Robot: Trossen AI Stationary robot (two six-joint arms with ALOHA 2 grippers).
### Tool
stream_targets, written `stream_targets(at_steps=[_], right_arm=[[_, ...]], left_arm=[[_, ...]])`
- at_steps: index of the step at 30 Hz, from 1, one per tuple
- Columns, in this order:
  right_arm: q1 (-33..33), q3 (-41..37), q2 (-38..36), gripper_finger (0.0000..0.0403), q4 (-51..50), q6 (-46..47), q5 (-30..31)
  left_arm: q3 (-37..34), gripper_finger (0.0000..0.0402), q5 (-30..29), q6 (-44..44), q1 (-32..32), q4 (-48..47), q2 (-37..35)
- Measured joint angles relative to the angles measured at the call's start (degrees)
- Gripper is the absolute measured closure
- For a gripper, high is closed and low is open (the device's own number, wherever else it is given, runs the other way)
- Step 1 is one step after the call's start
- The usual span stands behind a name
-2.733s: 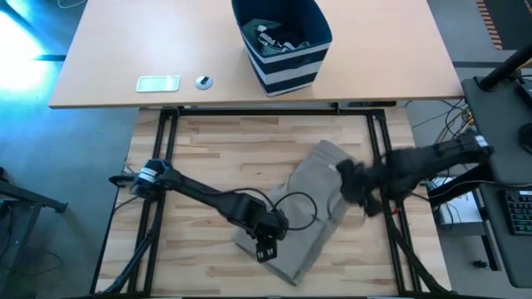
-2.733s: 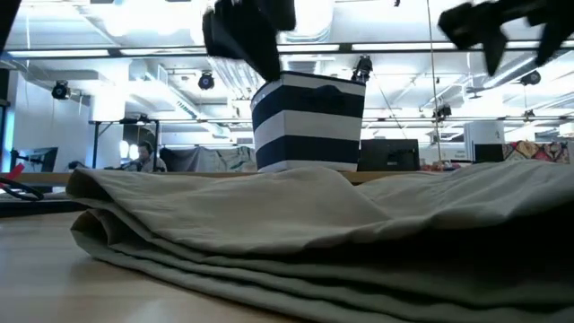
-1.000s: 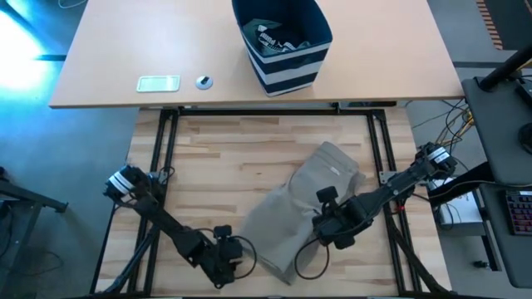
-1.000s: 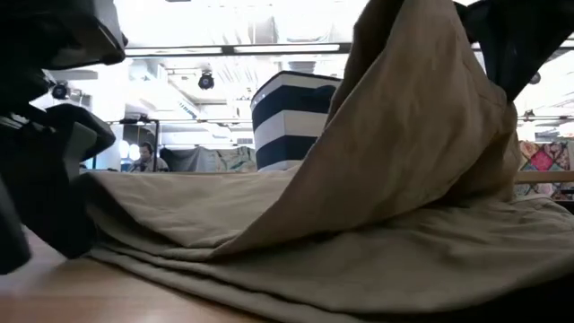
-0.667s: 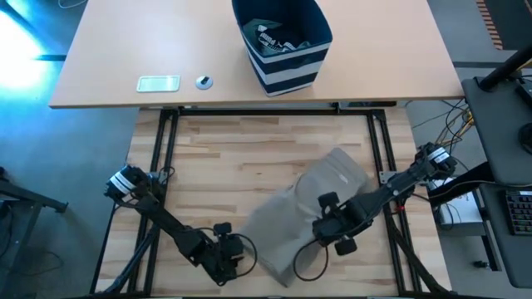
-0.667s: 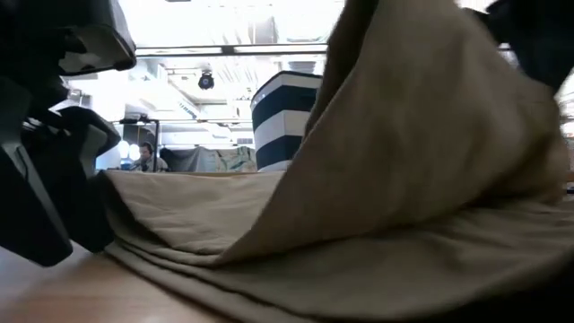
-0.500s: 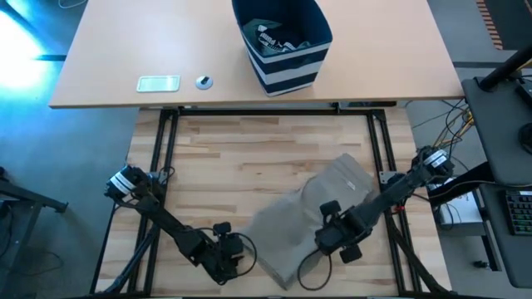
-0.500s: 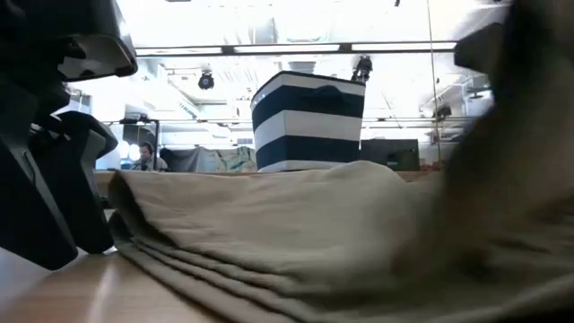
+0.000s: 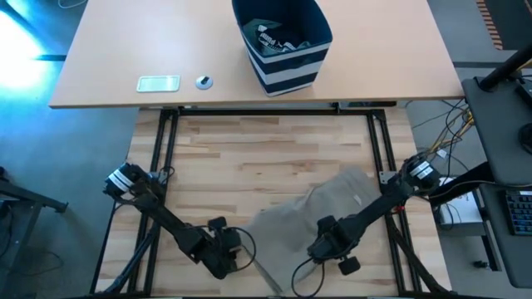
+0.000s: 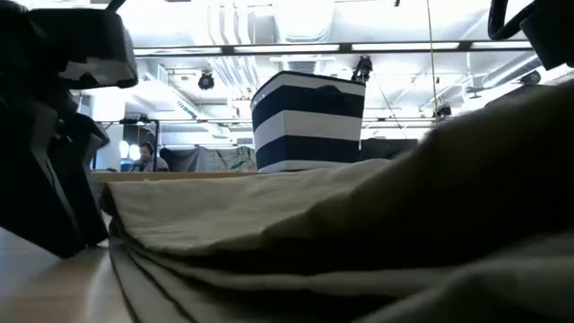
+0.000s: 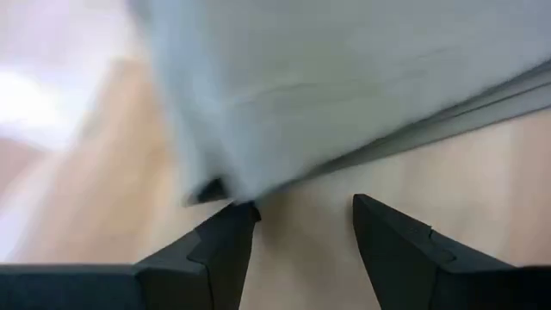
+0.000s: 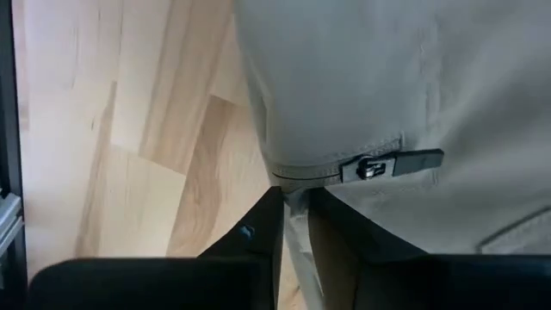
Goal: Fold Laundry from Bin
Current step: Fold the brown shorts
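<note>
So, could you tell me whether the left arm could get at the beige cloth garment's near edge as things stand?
Probably yes: the left end effector is open beside the beige cloth garment, with only bare wooden tabletop between.

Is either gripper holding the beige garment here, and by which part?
The right gripper pinches the beige garment at its edge by the zipper pull. The left gripper is open beside the cloth, holding nothing.

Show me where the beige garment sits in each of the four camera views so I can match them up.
High view: beige garment at lower centre-right of the wooden table, between the two arms.
Low view: it fills the foreground, in front of the striped bin.
Left wrist view: its folded edge beyond the open left tool.
Right wrist view: its zipper edge, pinched by the right tool.
Shared landmark: the table's light wood planks.
</note>
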Motion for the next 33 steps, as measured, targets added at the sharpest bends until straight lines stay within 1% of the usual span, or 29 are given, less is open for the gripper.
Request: stream_targets(at_steps=[2,3,8,10,13,16,18,21,23,25,28,31,33], right_arm=[[0.0,0.0,0.17,0.0354,0.44,0.0,0.02],[0.0,-0.05,0.19,0.0355,0.96,0.0,0.0],[0.34,-0.07,0.09,0.036,3.79,1.92,-0.15],[0.7,-0.07,0.02,0.036,4.26,2.8,-0.13],[1.51,-0.07,0.02,0.036,4.35,3.1,-0.13],[2.26,-0.07,0.02,0.036,4.37,3.06,-0.03],[2.31,-0.09,0.02,0.036,4.95,3.1,0.0],[2.26,-0.13,0.02,0.036,7.85,4.11,0.0],[2.41,-0.13,0.02,0.0359,10.82,4.71,0.05],[2.62,-0.13,0.3,0.0354,13.34,5.06,0.58],[2.67,-0.18,1.29,0.0333,14.76,6.91,0.85],[2.58,-0.22,1.83,0.0295,14.84,8.37,0.95],[2.56,0.11,1.79,0.0265,14.57,10.3,0.94]], left_arm=[[-0.22,0.0218,-1.72,0.08,0.1,-3.69,-0.89],[-0.39,0.0218,-2.05,0.37,0.44,-3.98,-1.11],[-1.53,0.0218,-1.11,2.16,1.05,-1.48,-1.34],[-1.55,0.0218,-0.93,2.89,0.78,-2.26,-1.86],[-1.58,0.0218,-1.1,3.29,0.33,-6.3,-3.69],[-3.69,0.0219,-1.97,3.93,0.37,-8.54,-6.94],[-6.75,0.0224,-2.02,3.97,1.6,-5.08,-9.65],[-12.49,0.0238,-2.09,6.3,4.16,6.93,-12.53],[-15.42,0.0251,-1.62,8.16,6.13,13.63,-13.07],[-16.84,0.0265,-0.13,9.13,8.05,15.4,-13.06],[-17.03,0.0284,-0.01,9.57,10.01,10.6,-14.14],[-15.08,0.0298,-0.18,10.75,10.83,0.73,-18.52],[-12.65,0.0304,-0.71,11.45,11.21,-6.66,-22.75]])
